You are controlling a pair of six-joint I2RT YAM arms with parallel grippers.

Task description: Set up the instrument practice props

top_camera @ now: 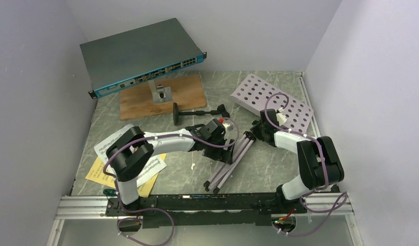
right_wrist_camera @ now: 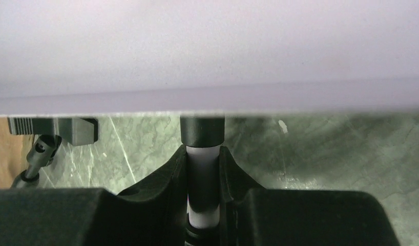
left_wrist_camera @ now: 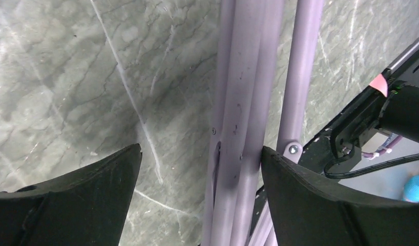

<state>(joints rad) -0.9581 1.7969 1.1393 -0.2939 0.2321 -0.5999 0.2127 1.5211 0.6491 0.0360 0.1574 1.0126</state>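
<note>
The pale lilac music stand lies flat on the table, its perforated desk (top_camera: 271, 100) at the back right and its folded tripod legs (top_camera: 229, 165) pointing at the near rail. My left gripper (left_wrist_camera: 201, 151) is open and straddles the folded leg tubes (left_wrist_camera: 248, 118); its right finger (left_wrist_camera: 320, 200) touches them. My right gripper (right_wrist_camera: 203, 164) is shut on the stand's pole (right_wrist_camera: 202, 154), just below a black collar and under the desk (right_wrist_camera: 207, 51). The black mic stand (top_camera: 189, 111) lies on its side behind my left wrist. White and yellow music sheets (top_camera: 102, 169) lie at the left.
A flat grey network switch (top_camera: 141, 56) with a blue front leans at the back left. In front of it lies a wooden board (top_camera: 187, 95) with a metal block (top_camera: 160, 95). White walls close in both sides, and a metal rail (top_camera: 207, 202) runs along the near edge.
</note>
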